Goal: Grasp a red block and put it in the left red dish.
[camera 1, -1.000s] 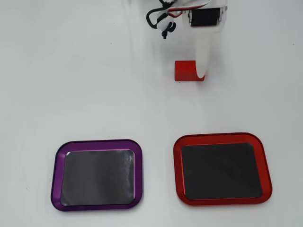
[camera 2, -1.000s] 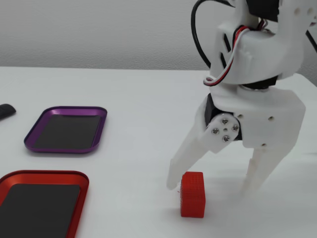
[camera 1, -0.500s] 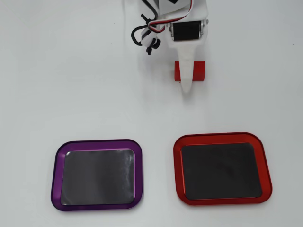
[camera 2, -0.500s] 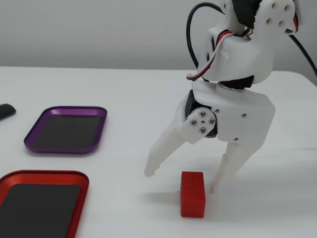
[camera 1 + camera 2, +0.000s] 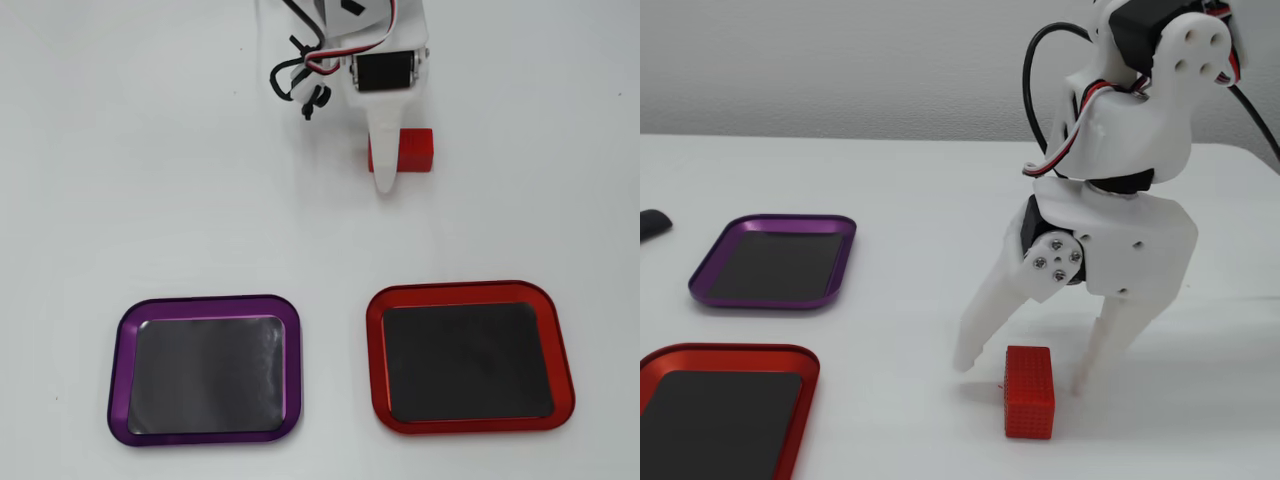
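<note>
The red block [image 5: 1029,392] lies on the white table [image 5: 840,330], still short of any tray, and my fingers [image 5: 1025,365] stand spread on either side of it — one tip to its left in the fixed view, the other to its right, both low near the table. A second ago the block already sat between my two tips; I have since shifted over, and in the last half second my left finger [image 5: 990,315] has drawn in closer to its side. Neither tip looks to be pressing it yet, though from the overhead view my wrist hides part of the block [image 5: 408,149], so I cannot be sure of contact there.

That shift means the approach is about done — I judge the next thing is to close on the block. The red dish [image 5: 468,357] waits empty, well apart toward the bottom of the overhead view, with the purple tray [image 5: 206,369] beside it.
</note>
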Available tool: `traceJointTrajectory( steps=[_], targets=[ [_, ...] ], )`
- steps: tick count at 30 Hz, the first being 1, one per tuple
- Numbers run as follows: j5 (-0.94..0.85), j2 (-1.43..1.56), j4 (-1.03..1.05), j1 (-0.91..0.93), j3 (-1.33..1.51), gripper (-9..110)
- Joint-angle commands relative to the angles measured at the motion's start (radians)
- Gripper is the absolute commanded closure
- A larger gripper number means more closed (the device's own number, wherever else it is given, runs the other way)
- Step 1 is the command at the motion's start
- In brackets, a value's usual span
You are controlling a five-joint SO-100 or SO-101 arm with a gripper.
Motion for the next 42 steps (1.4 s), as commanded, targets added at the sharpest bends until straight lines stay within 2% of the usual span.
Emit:
traceJointTrajectory(
  steps=[1,7,17,25,28,32,37,42],
  targets=[
    [-0.006,0.005,-0.009,-0.008,-0.002,78],
    [-0.008,0.005,-0.009,-0.008,-0.006,81],
    [-0.005,0.005,-0.008,-0.126,-0.017,81],
    [-0.009,0.005,-0.009,-0.129,-0.018,82],
    [-0.009,0.005,-0.009,-0.129,-0.018,88],
    [-0.009,0.005,-0.009,-0.129,-0.018,102],
    [-0.011,0.032,-0.003,-0.132,-0.040,102],
    [-0.012,0.186,0.006,-0.137,-0.160,102]
  ],
)
